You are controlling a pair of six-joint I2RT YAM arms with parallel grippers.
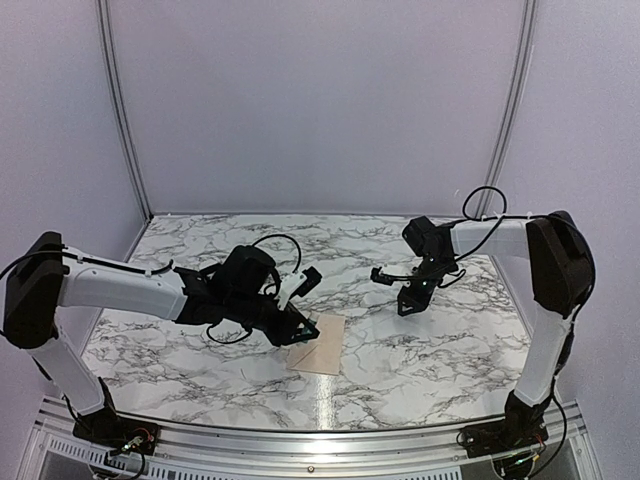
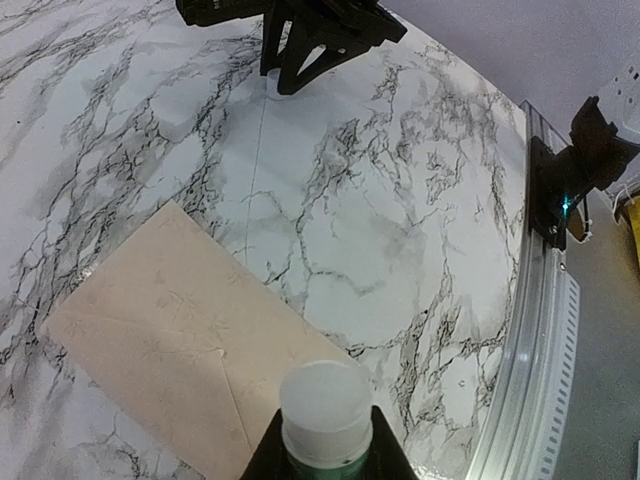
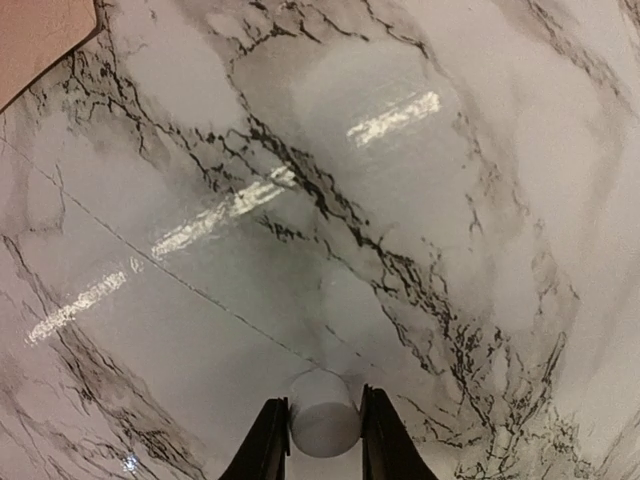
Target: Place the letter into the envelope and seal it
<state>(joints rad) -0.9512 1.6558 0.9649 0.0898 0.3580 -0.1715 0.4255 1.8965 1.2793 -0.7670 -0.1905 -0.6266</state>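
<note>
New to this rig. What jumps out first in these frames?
A pale beige paper envelope with diagonal fold lines lies flat near the middle of the grey-veined white marble table; it is the only loose item visible outside the grippers. The left gripper is low at its left edge, while the right gripper hangs over bare marble to the right, apart from it.

No readable text, labels or numbers anywhere (marble included).
</note>
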